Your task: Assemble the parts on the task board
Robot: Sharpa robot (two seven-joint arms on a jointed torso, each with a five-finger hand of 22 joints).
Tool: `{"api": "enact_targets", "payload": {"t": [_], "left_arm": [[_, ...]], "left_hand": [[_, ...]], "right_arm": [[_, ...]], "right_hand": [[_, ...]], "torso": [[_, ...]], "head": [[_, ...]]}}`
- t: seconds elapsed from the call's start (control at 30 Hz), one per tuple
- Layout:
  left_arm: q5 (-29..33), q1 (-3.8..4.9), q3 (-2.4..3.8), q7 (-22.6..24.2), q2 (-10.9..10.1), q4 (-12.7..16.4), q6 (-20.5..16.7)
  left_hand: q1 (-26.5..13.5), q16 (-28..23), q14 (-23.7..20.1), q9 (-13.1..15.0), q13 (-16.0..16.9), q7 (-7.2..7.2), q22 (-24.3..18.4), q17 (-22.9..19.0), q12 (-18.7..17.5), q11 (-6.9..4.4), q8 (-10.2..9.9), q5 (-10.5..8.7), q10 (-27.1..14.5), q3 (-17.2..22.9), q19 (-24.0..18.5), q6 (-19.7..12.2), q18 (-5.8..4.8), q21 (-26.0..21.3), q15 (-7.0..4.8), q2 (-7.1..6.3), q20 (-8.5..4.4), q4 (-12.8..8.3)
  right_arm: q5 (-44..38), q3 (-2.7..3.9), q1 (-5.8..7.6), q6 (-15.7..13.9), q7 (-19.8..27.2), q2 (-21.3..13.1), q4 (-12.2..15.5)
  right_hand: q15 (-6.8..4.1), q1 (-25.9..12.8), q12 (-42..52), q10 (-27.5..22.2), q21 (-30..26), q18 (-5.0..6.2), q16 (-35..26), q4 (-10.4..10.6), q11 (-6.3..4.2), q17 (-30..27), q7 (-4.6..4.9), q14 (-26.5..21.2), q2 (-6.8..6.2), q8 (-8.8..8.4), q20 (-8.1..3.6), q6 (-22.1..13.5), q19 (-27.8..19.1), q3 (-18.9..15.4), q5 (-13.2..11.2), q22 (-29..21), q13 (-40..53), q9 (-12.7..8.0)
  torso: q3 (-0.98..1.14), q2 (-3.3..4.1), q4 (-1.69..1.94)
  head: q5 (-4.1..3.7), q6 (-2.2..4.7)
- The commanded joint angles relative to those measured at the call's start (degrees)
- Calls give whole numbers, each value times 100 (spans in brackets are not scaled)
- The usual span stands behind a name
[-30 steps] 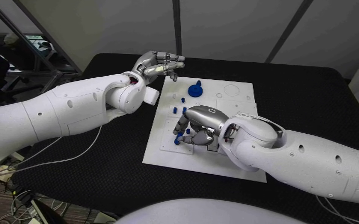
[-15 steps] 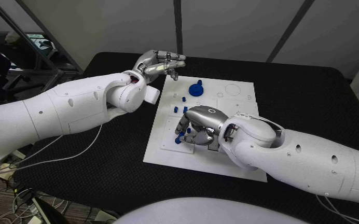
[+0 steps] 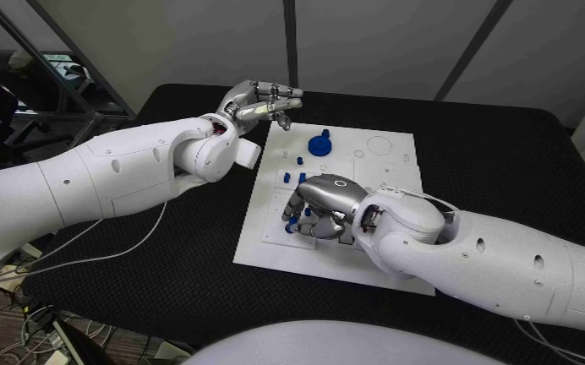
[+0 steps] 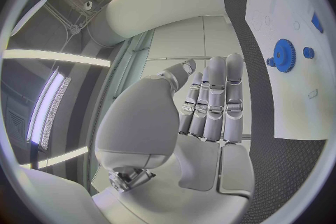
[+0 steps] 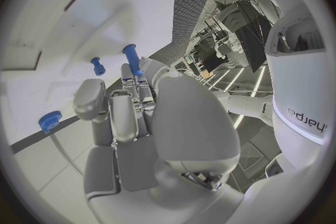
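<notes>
Right hand [image 3: 319, 207] over task board [image 3: 384, 162], holding blue peg [image 5: 131, 59]

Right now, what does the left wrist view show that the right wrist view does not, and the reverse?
Left wrist view alone: the left robot hand, fingers straight and holding nothing. Right wrist view alone: the right robot hand with a blue peg at its fingertips, and a short blue part. Both: the white task board and a blue gear.

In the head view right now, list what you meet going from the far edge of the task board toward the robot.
Left hand → blue gear → small blue pegs → right hand → near edge of the task board.
</notes>
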Motion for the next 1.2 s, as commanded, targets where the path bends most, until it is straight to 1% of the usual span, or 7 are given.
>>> {"api": "enact_targets", "payload": {"t": [0.03, 0.33, 0.6, 0.9, 1.07, 1.13, 1.2], "left_arm": [[12, 8, 4, 6, 5, 3, 67], [12, 8, 4, -2, 1, 4, 73], [12, 8, 4, -9, 1, -1, 77], [12, 8, 4, -18, -11, -10, 81], [12, 7, 3, -23, -19, -24, 85], [12, 7, 1, -23, -23, -27, 87], [12, 3, -3, -22, -29, -26, 89]], "left_hand": [[-20, -1, -36, 3, 6, 4, -6, -6, 22, -6, -18, -8, -27, -42, -22, -27, -98, -20, 16, 50, 16, -3], [-20, -1, -36, 3, 6, 4, -6, -6, 22, -6, -18, -8, -27, -42, -22, -27, -98, -20, 16, 50, 16, -3], [-20, -1, -36, 3, 6, 4, -6, -6, 22, -6, -18, -8, -27, -42, -22, -27, -98, -20, 16, 50, 16, -3], [-25, 1, -40, 3, 6, 5, -9, -12, 29, -4, -15, -7, -36, -52, -23, -33, -97, -26, 18, 54, 18, 2], [-25, 1, -40, 3, 6, 5, -9, -12, 29, -4, -15, -7, -36, -52, -23, -33, -97, -26, 18, 54, 18, 2], [-25, 1, -40, 3, 6, 5, -9, -12, 29, -4, -15, -7, -36, -52, -23, -33, -97, -26, 18, 54, 18, 2], [-26, 2, -41, 3, 6, 5, -11, -14, 31, -4, -15, -8, -39, -55, -23, -35, -97, -27, 18, 53, 18, 2]], "right_arm": [[-78, -43, -19, 118, 3, 17, 13], [-80, -62, -19, -109, 54, 14, 11], [-55, -65, -19, -477, 157, -30, 64], [110, -60, -20, -1040, 302, -423, 351], [712, -37, -3, -1202, 302, -948, 645], [1169, 47, 18, -1234, 208, -1259, 764], [1372, 101, 28, -1271, 67, -1505, 862]], "right_hand": [[-14, -17, -12, 66, -3, -89, 16, -2, -31, -16, 31, 196, -25, -46, -5, 2, -17, 34, 23, -27, 5, -12], [161, -457, -412, -948, -435, 34, -189, 48, 181, -381, 105, 79, -345, -85, 157, -894, -429, -107, 63, -616, -48, -63], [220, -514, -237, -1534, -787, 107, -445, -38, 256, -801, -48, -61, -292, -75, 227, -1303, -688, -550, 92, -1044, -17, -48], [231, -502, 21, -1704, -952, 147, -520, -25, 261, -941, -31, -100, -221, -56, 233, -1343, -775, -896, 127, -1244, 4, -33], [173, -528, 370, -1418, -944, 144, -442, 40, 178, -832, 101, -48, -134, 8, 194, -1156, -720, -1033, 149, -1224, 57, -2], [161, -671, 631, -1000, -766, 90, -353, 161, 175, -699, 207, 14, -98, 92, 176, -965, -541, -1089, 205, -985, 125, 31], [12, -1001, 1358, 128, -369, -7, -74, 377, -58, -264, 42, 154, -252, 262, 86, -725, -166, -1382, 405, -455, 456, 87]], "torso": [[-1, -5, -3], [-3, -5, 3], [0, -2, -2], [6, -4, -9], [-4, -19, -17], [-9, -20, -22], [-6, -33, -51]], "head": [[-5, 7], [-10, 29], [-15, 46], [-40, 78], [-152, 134], [-295, 193], [-368, 214]]}}
